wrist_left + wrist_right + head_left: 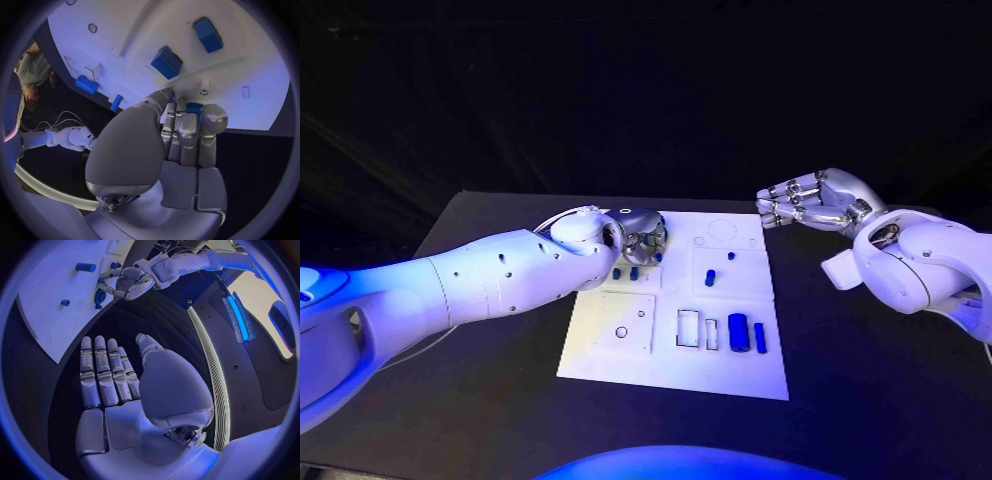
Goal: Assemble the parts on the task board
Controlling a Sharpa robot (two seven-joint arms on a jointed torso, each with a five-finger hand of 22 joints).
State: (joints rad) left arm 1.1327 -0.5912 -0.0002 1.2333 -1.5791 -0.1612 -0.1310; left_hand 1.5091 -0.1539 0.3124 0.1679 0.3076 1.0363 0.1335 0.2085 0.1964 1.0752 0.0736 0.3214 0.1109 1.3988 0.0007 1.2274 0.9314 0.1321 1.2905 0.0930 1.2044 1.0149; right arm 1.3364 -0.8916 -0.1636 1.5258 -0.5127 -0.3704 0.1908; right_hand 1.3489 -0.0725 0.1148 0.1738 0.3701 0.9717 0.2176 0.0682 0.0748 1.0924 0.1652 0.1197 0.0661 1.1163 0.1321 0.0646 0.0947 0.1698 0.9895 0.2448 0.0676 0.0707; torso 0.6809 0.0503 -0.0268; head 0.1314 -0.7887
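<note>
Your left robot hand [635, 238] is closing on a blue part [194, 107] at the task board [678, 375] edge, grip unconfirmed; right robot hand [815, 201] idles off-board, fingers apart, so seat that part next.

Matt white board [733, 372] on a matt black table [473, 420]; smooth blue plastic-looking parts [738, 332]; glossy metallic hands [640, 238] [815, 200].

Both arms [488, 285] have smooth white rounded shells with small dark screw holes; a thin pale cable loops at the left wrist. Left hand [181, 130] and right hand [815, 200]: silver metallic, segmented fingers, grey palm covers
</note>
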